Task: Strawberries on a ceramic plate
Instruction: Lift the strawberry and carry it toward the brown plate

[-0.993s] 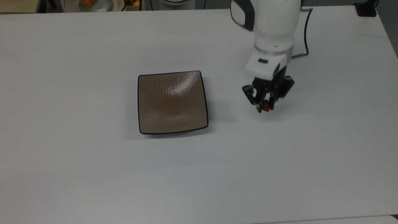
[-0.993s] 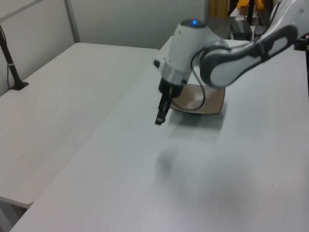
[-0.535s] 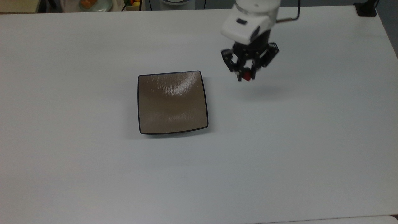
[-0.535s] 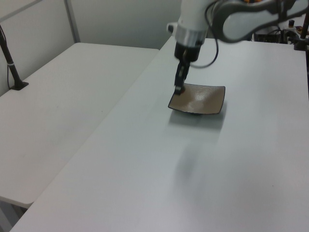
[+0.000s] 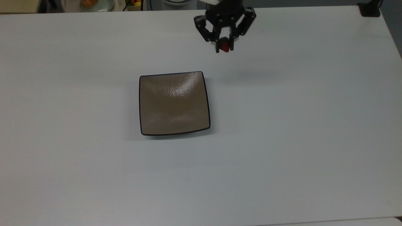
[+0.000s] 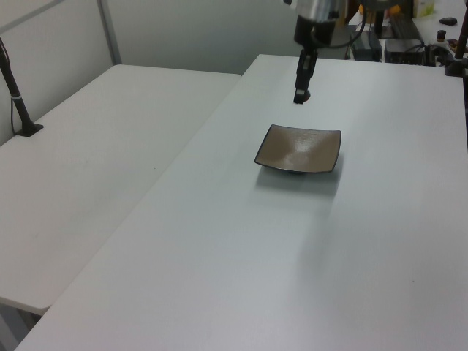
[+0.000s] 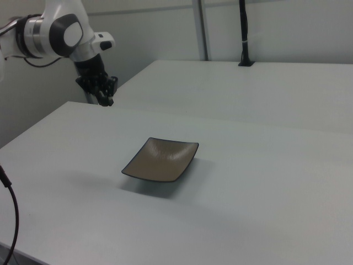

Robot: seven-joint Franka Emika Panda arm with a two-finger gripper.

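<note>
The carry step is in hand: the tool (image 5: 224,47) is clamped on the strawberry (image 5: 224,46) and holds it high above the white table (image 5: 282,141), beyond the ceramic plate's (image 5: 174,103) far right corner in the top view. The plate lies bare. By the look of it, the next move calls for bringing the berry over the plate's middle, lowering close to the glaze, then letting go.

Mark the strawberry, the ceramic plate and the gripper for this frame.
strawberry (image 5: 224,47), top view, its red body.
ceramic plate (image 5: 174,103), top view, the bare tan middle.
gripper (image 5: 224,47), top view, midway between the fingertips.
</note>
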